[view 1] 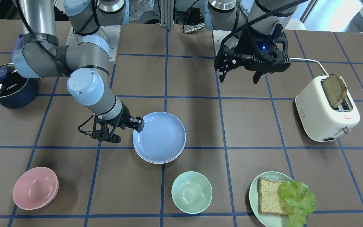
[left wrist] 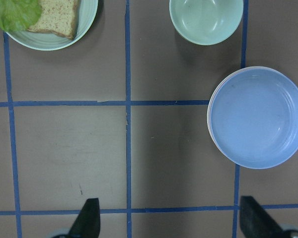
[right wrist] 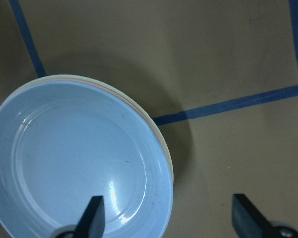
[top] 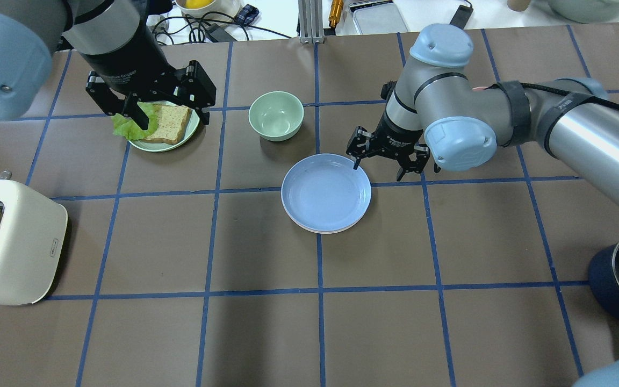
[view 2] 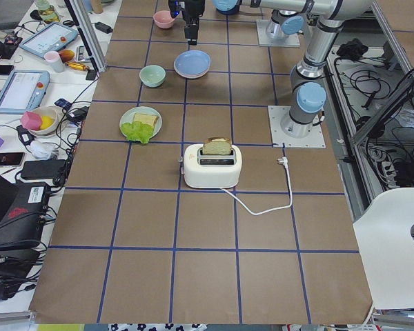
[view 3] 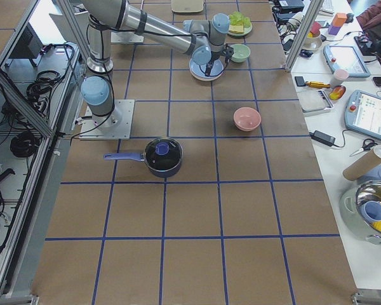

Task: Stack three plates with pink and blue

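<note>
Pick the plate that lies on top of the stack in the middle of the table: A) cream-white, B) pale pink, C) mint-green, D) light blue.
D: the light blue plate lies uppermost, with its whole inner face in view and nothing on it.

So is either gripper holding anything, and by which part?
Nothing is held. The right gripper is open, one finger over the blue plate and one outside its rim; the left gripper hangs open too.
</note>
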